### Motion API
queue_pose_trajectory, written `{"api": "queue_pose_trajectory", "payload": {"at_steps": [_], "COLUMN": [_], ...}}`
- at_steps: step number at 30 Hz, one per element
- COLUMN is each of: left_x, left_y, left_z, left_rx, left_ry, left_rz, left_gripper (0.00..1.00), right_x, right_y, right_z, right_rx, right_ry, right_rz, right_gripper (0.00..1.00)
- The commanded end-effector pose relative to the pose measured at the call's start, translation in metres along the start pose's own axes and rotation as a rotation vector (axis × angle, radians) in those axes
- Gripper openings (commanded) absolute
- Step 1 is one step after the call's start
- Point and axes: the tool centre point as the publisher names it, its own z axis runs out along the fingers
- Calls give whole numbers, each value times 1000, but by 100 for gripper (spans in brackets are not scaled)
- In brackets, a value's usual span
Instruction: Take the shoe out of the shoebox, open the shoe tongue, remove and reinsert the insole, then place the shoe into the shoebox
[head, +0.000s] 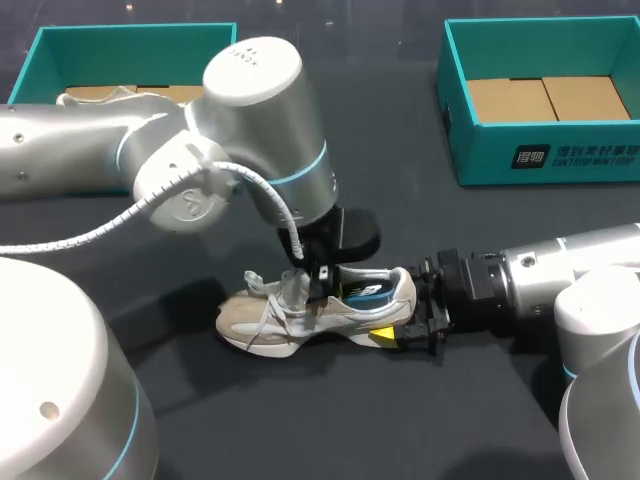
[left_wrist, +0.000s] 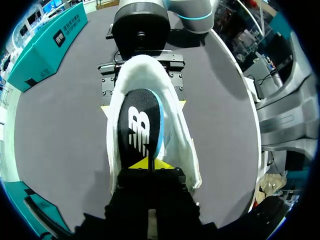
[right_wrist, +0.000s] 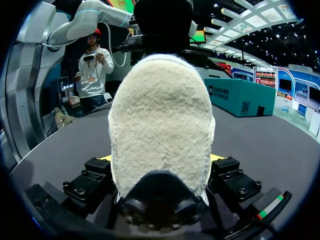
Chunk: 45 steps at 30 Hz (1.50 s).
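Shoe (right_wrist: 160, 120): one, low-cut trainer, lying sole-down on the table (head: 420, 220), outside both boxes. Heel panel is beige with a napped, fleecy texture and a rounded outline. Upper is cream and off-white with white laces, loose at the toe end.

Right gripper (right_wrist: 161, 157): at the shoe's heel, one yellow-tipped finger pressed to each side, clamped on the shoe low down by the sole.

Left gripper (left_wrist: 149, 163): above the shoe's opening, yellow tips drawn together to a thin seam. They appear to be pinching the forward end of the insole, though the contact itself is partly hidden.

Insole (left_wrist: 140, 125): black, smooth and flat, an elongated oval with a white printed mark and a light blue edge. It lies along the shoe's opening, its heel end below the collar.

Shoeboxes: two, teal card, open-topped and rectangular with brown cardboard floors. One (head: 25, 70) is far beyond the shoe's toe side, the other (head: 540, 155) beyond its heel side. Both are well apart from the shoe.
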Motion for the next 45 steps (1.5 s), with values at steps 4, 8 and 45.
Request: {"api": "queue_pose_trajectory", "payload": {"at_steps": [4, 8, 45], "left_x": [4, 7, 5], "left_y": [9, 7, -53], "left_z": [-9, -13, -43], "left_rx": [85, 133, 333], "left_ry": [28, 48, -69], "left_rz": [-2, -8, -35], "left_gripper": [0, 0, 13], "right_x": [1, 1, 1], "right_y": [-1, -1, -1], "right_z": [1, 1, 1], "right_rx": [2, 2, 2], "right_ry": [-1, -1, -1], "right_rz": [0, 0, 0], "right_gripper": [0, 0, 0]}}
